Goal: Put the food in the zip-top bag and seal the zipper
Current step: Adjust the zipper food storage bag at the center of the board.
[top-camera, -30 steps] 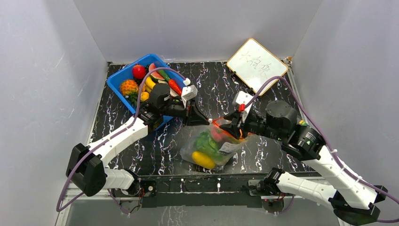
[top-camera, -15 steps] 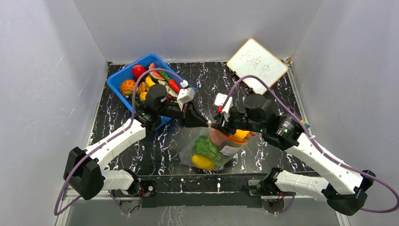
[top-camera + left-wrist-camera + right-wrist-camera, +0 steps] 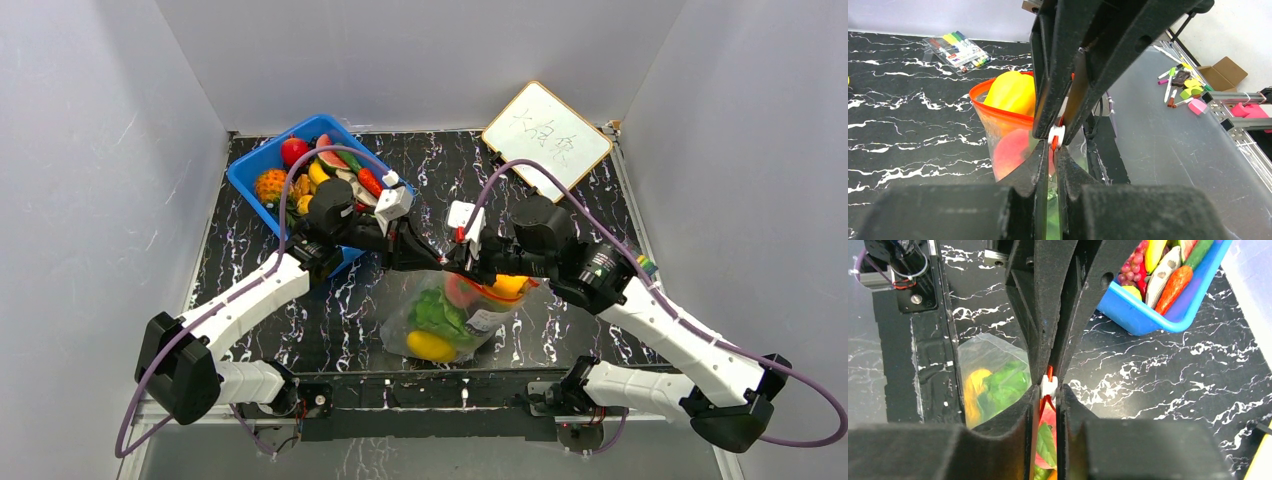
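Your right gripper (image 3: 1048, 391) had slid left along the bag's mouth over the last second, and now sat tip to tip with your left gripper (image 3: 1047, 150). Each had its fingers pressed together on the zipper (image 3: 998, 113), right at the small white slider (image 3: 1056, 135). I could not tell which pair actually held the slider. Your left gripper had hardly moved in that time; it acted as the anchor at that corner.

The zip-top bag (image 3: 440, 322) hung from the two pinches, its belly resting on the table just in front of the arm bases. The food was inside it: the yellow pepper (image 3: 1011, 93) high at the mouth, a red fruit (image 3: 1011, 150) below it, the green lettuce (image 3: 432, 311) and another yellow piece (image 3: 432, 345) lower down.

From the left wrist view the orange rim still curved open around the pepper, so I judged the loading done and the seal not yet made. With both grippers at one end, the next step looked like a pull of the slider back across the mouth. The pepper, riding so high, might get in the way.

The table (image 3: 340, 315) was black with white marbling. A blue bin (image 3: 248, 182) of spare toy food stood at the far left, close behind your left arm. A whiteboard (image 3: 545, 136) lay at the far right, and a pack of markers (image 3: 958, 50) lay well apart from the bag. Plain grey walls (image 3: 100, 150) closed in three sides.
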Controlling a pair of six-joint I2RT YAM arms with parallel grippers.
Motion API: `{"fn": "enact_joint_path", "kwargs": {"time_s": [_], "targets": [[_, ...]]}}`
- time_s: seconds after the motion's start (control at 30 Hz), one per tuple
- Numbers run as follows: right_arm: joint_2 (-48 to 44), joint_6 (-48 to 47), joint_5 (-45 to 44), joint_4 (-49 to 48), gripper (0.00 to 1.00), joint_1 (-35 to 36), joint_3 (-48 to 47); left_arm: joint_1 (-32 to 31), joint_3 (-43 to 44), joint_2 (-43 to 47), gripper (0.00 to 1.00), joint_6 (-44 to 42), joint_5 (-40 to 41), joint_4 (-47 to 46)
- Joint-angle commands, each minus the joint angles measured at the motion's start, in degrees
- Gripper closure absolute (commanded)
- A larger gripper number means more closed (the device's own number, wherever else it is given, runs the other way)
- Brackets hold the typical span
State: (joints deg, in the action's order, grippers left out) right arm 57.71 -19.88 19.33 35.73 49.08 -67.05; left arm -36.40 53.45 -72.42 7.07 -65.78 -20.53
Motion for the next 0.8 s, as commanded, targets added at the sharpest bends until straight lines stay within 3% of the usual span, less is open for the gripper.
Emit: {"fn": "enact_joint_path", "kwargs": {"time_s": [0.0,0.03,0.43,0.6,0.67,0.77], "targets": [[-0.19,-1.01,1.04,-4.88,0.96,0.05,-2.37,-0.28,0.55,2.93,1.0,-2.44,-2.43,-1.98],[-0.54,-1.16,0.95,-5.03,1.0,0.05,-2.24,-0.33,0.52,3.1,1.0,-2.89,-2.34,-1.29],[-5.7,-1.67,1.67,-1.59,1.0,0.05,0.51,-0.23,0.39,7.37,1.0,-4.78,-0.53,6.73],[-6.21,-0.06,1.74,-2.18,1.0,0.05,1.13,-0.2,0.26,6.74,1.0,-2.89,-0.94,5.54],[-6.17,0.37,2.24,-2.95,1.0,0.05,0.85,-0.24,-0.02,6.2,0.85,-3.6,-1.73,5.3],[-5.97,0.75,3.03,-4.05,1.0,0.05,0.4,-0.25,-0.27,5.34,0.7,-4.3,-0.91,4.94]]}}
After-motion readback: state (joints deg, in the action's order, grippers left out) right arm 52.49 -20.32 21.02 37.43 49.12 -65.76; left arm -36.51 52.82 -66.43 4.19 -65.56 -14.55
